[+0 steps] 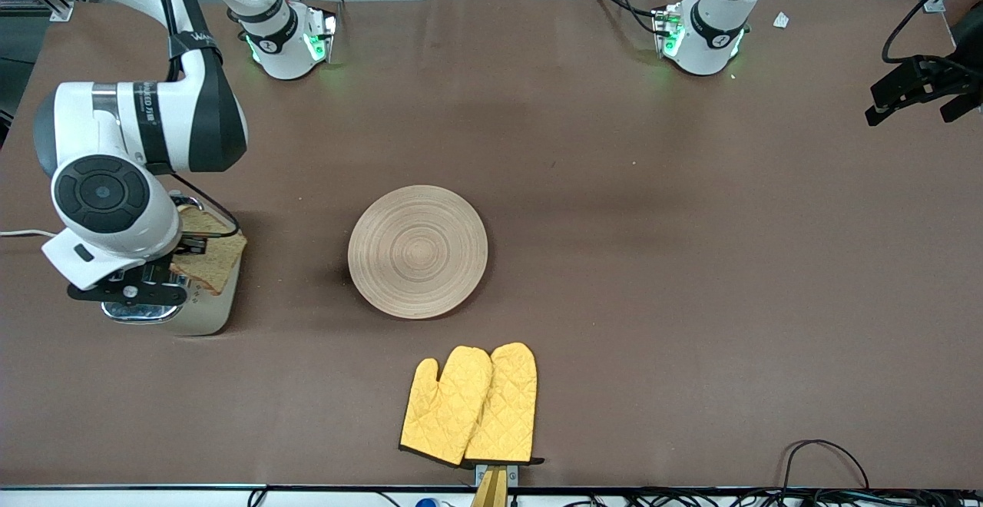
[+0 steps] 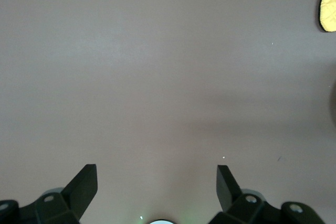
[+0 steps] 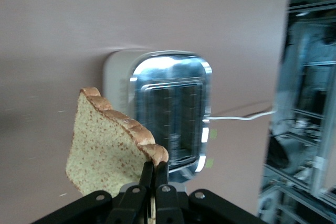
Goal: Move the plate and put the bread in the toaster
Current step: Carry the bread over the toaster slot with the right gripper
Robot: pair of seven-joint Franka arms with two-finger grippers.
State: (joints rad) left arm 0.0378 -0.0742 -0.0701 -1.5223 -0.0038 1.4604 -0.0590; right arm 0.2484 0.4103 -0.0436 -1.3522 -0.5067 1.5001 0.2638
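The tan wooden plate (image 1: 418, 252) lies flat near the table's middle, with nothing on it. The toaster (image 1: 201, 316) stands at the right arm's end of the table; its chrome top with two slots shows in the right wrist view (image 3: 170, 114). My right gripper (image 1: 193, 249) is over the toaster and shut on the crust of the bread (image 1: 216, 259). In the right wrist view the gripper (image 3: 155, 167) holds the bread (image 3: 105, 150) on edge, beside and above the slots. My left gripper (image 1: 885, 107) waits open and empty over the left arm's end of the table, and it also shows in the left wrist view (image 2: 157, 174).
A pair of yellow oven mitts (image 1: 470, 405) lies nearer the front camera than the plate, by the table's edge; one tip shows in the left wrist view (image 2: 329, 3). The toaster's white cord (image 1: 15, 233) runs off the table's end.
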